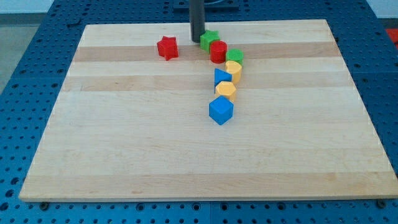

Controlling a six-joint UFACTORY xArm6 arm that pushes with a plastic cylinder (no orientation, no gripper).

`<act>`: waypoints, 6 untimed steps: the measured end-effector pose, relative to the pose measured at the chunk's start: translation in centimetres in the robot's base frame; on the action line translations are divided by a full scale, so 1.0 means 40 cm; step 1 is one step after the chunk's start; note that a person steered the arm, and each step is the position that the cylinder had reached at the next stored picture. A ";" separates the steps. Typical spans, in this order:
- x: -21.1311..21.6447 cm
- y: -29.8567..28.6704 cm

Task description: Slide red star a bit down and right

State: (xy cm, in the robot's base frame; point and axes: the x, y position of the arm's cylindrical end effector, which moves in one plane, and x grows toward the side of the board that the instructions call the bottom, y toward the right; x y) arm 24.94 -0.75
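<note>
The red star (167,48) lies near the top of the wooden board (124,143), left of centre. My tip (197,39) stands upright on the board to the star's right and slightly above it, a short gap away, just left of a green block (209,40). The tip touches that green block.
A chain of blocks runs down from the green block: a red cylinder (218,51), a second green block (234,56), a yellow block (233,70), a blue triangle (222,78), a yellow hexagon (226,91) and a blue cube (221,110).
</note>
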 end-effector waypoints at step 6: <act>0.012 -0.139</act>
State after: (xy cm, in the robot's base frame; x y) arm 25.43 -6.31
